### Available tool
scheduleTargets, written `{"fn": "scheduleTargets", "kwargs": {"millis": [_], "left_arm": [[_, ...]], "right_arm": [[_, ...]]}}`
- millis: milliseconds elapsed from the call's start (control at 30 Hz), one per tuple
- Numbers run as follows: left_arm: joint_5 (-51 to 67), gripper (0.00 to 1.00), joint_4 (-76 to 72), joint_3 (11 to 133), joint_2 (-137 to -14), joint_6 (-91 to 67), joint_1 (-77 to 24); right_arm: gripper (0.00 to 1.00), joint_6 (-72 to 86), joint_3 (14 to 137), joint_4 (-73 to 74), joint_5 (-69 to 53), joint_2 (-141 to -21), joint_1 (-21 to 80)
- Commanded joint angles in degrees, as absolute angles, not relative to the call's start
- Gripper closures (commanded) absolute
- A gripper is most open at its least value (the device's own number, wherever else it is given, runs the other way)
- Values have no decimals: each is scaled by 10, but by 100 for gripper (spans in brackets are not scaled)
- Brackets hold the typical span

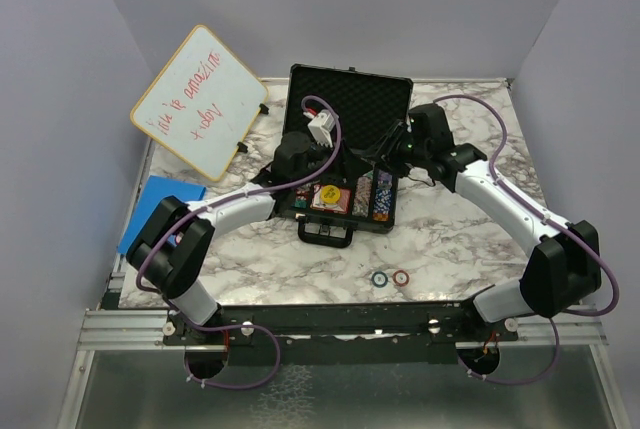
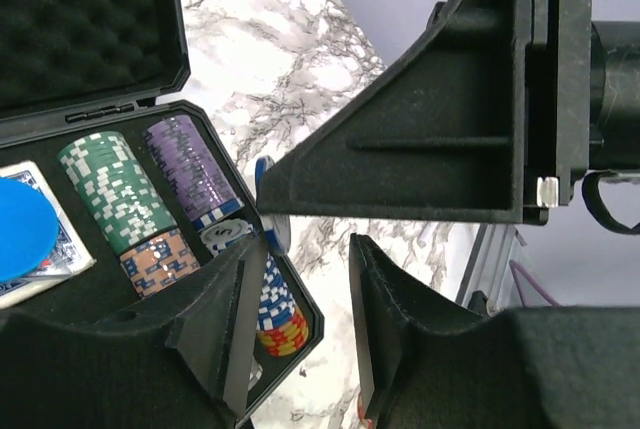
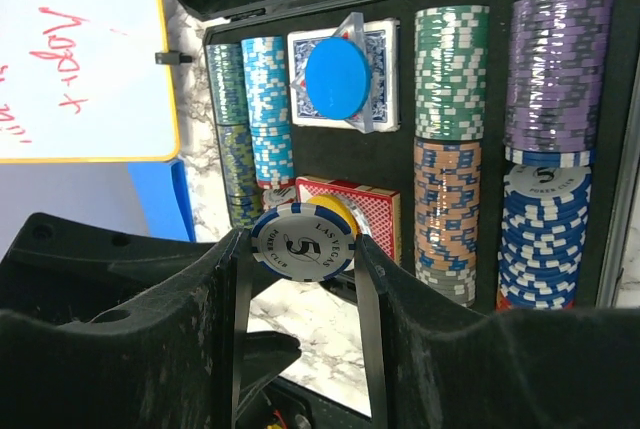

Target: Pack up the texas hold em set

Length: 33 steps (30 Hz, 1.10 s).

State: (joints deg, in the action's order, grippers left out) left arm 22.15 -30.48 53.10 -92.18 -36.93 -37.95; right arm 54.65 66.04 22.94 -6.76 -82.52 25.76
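Note:
The black briefcase [image 1: 350, 99] lies open at the middle of the table, foam lid up. Its tray [image 3: 400, 164] holds rows of poker chips, green [image 3: 450, 69], purple [image 3: 555, 69] and blue [image 3: 545, 239]. A blue disc [image 3: 337, 84] lies on a blue card deck, a yellow disc [image 3: 350, 211] on a red deck [image 3: 385, 214]. My right gripper [image 3: 303, 241] is part open around a blue-and-white chip [image 3: 303, 239], held upright above the tray's front edge. My left gripper [image 2: 307, 249] is open and empty over the case's right front corner [image 2: 300, 334]. Both grippers are above the case in the top view, left [image 1: 325, 161] and right [image 1: 398, 154].
A blue chip [image 1: 379, 277] and a red chip [image 1: 401, 277] lie loose on the marble table in front of the case. The white dry-erase board [image 1: 200, 99] stands at the back left. A flat blue pad [image 1: 160, 204] lies at the left edge.

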Motion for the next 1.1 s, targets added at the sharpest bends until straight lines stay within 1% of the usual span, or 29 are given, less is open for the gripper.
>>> {"fn": "scheduleTargets", "kwargs": {"millis": [0,67,133,200,233,267,300,333,367,400,533,667,767,867,1000,1067], "left_arm": [[200,56,-323,554,-940,-381,-381],[193,58,-323,557,-944,-384,-381],[191,65,-323,562,-946,-384,-380],[191,75,-323,566,-950,-382,-380],[193,83,-323,569,-951,-377,-381],[201,91,-323,571,-952,-368,-381],[209,100,-323,572,-954,-355,-380],[218,100,-323,574,-956,-340,-380],[224,100,-323,574,-957,-327,-380],[230,100,-323,573,-958,-311,-381],[294,100,-319,582,-974,-212,-380],[379,100,-307,602,-997,-88,-381],[388,100,-282,623,-1016,-18,-382],[411,100,-229,669,-1046,57,-383],[432,100,-190,694,-1077,163,-392],[414,100,-159,703,-1084,235,-400]], "right_arm": [[55,547,657,213,-99,-832,252],[55,544,658,213,-103,-832,251],[55,542,657,213,-106,-832,250],[56,541,657,213,-109,-832,249],[55,540,657,213,-110,-834,248],[53,539,657,214,-110,-834,247],[47,536,659,217,-110,-835,244],[44,532,663,223,-107,-836,242],[38,528,668,230,-100,-837,240],[34,523,672,237,-92,-836,235],[27,511,683,276,-51,-824,200],[25,504,663,305,-21,-795,142],[25,492,642,321,-13,-776,101],[25,478,625,335,-12,-765,73],[25,472,599,336,-15,-753,63],[25,468,589,330,-23,-752,63]]}}
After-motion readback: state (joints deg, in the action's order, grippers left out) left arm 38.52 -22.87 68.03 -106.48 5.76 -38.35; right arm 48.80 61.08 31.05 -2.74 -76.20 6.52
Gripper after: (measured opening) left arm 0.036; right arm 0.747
